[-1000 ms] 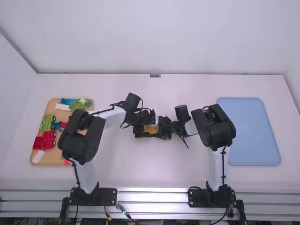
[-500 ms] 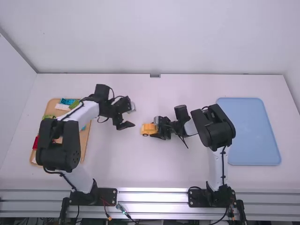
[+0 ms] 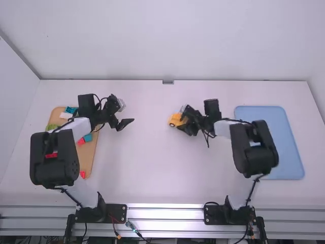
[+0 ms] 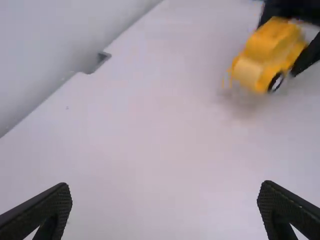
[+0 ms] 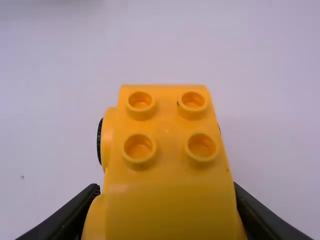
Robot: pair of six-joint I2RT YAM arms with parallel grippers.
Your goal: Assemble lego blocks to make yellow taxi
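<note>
- Yellow taxi (image 5: 165, 165) is looking built or nearly so: its body is showing a raised cab and a wheel (image 4: 276, 82); whether another piece belongs on the four bare roof knobs (image 5: 141, 100), I cannot tell.
- Right gripper (image 5: 166, 190) is clamping it by both sides, the cab roof lying between the fingers and the knobbed end sticking out beyond their tips.
- Beneath, the worktop (image 3: 152, 173) is carrying nothing I can tie to the build; whether the wheels are touching it, I cannot tell. The taxi is sitting nearer its far edge than its near edge.
- Left gripper (image 4: 165, 186) is hanging with its fingers wide apart and nothing between them, near the right edge of the tan tray (image 3: 89, 162), where spare blocks (image 3: 88, 137) are lying.
- Setting the taxi down, probably on the blue tray (image 3: 290, 152) well apart on the right, is likely remaining.
</note>
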